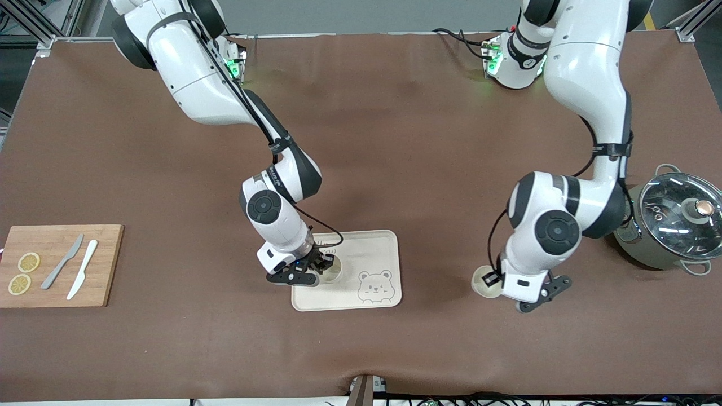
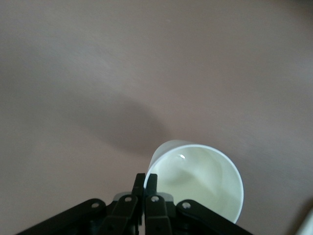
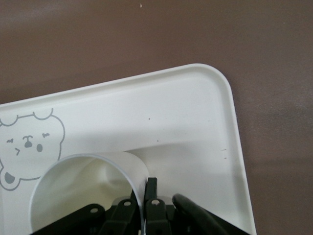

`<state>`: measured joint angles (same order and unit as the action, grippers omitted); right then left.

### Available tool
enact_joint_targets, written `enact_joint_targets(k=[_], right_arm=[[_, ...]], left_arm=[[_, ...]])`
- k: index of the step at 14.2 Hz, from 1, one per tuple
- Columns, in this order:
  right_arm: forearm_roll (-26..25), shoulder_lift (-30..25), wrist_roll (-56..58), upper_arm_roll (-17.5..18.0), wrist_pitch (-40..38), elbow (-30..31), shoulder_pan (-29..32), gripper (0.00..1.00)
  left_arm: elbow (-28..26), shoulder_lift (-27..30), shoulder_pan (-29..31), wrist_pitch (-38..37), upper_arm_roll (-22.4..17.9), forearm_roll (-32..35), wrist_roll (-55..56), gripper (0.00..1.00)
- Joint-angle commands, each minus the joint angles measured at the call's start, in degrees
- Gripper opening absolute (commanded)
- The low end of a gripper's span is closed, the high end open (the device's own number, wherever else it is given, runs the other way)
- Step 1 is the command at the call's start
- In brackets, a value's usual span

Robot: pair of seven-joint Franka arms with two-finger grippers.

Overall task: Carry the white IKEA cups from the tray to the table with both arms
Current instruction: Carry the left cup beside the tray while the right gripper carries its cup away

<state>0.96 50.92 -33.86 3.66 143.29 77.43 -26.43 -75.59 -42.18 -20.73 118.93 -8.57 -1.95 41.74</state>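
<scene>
— Cups first: where, relative to the bear tray (image 1: 383,248)?

— One white cup (image 1: 331,269) upright on the tray, mouth up, at the tray's end toward the right arm, beside the bear drawing (image 1: 375,285). The right gripper (image 1: 316,269) pinches its wall, one finger inside, one outside, pressed together on the rim. Right wrist view agrees: cup (image 3: 83,196) on tray (image 3: 195,112), fingers (image 3: 151,188) astride the wall.

— Second cup?

— Off the tray, toward the left arm's end of the table. The other white cup (image 1: 486,280) is upright, mouth up, nothing in it. Left gripper (image 1: 495,278) clamps its rim the same way; left wrist view shows cup (image 2: 200,183) and fingers (image 2: 151,182) squeezed on the wall. It hangs above the cloth; how far above, cannot tell.

— Surface?

— Brown cloth-covered table (image 1: 395,141), slightly rippled, aluminium framing at the corners.

— Other containers?

— Grey-green pot (image 1: 671,225) with glass lid on, well apart from the tray past the left arm's elbow; contents not readable. Wooden board (image 1: 107,248) well apart toward the right arm's end, carrying two lemon slices (image 1: 28,262), a grey knife (image 1: 62,262) and a white knife (image 1: 82,269).
</scene>
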Motion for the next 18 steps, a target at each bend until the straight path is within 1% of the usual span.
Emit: enact_joint_targets(k=[1,4,6,8,9,11,12,15,16,18], right_arm=[[-1.23,0.94,-1.82,-0.50,0.06,-1.66,-0.47,0.00],[-1.14,0.24,-1.82,-0.41,-0.82,-1.84,-0.29,0.00],[-0.79,-1.86,-1.74,-0.41,-2.57,-1.84,-0.20,0.00],[-1.14,-3.97,-1.30,-0.50,-10.27,-2.01,0.50,0.00],[-1.05,-6.16,-0.78,-0.50,-14.58,-2.97,1.72,0.00],[-0.18,-9.59,5.52,0.11,-21.44,-4.74,5.40,0.00],[0.00,-11.61,9.39,0.20,-24.09,-4.83,7.34,0.00],[0.18,-15.84,21.25,0.20,-30.77,-4.74,13.40,0.00],[0.18,-16.37,24.77,0.20,-32.27,-4.74,15.42,0.00],[0.27,-16.64,32.94,0.20,-32.81,-4.74,19.38,0.00]], left_arm=[[-1.58,1.13,2.70,-0.54,0.31,-0.51,-4.55,0.00],[-1.66,1.04,5.87,-0.45,0.31,-0.51,-8.95,0.00],[-1.84,0.52,7.80,0.16,0.39,-0.60,-11.85,0.00],[-2.10,-0.18,9.30,1.48,0.48,-0.69,-13.96,0.00],[-2.63,-0.27,10.00,2.53,0.48,-0.78,-14.75,0.00],[-5.43,-0.19,11.32,8.14,1.18,-5.32,-17.47,0.00],[-6.31,-0.19,11.50,9.38,1.19,-6.57,-18.97,0.00],[-6.58,-0.45,12.21,9.57,1.19,-6.84,-19.51,0.00],[-6.59,-0.97,12.29,9.57,1.27,-6.84,-19.86,0.00],[-6.76,-1.07,12.29,9.57,1.19,-6.84,-20.82,0.00]])
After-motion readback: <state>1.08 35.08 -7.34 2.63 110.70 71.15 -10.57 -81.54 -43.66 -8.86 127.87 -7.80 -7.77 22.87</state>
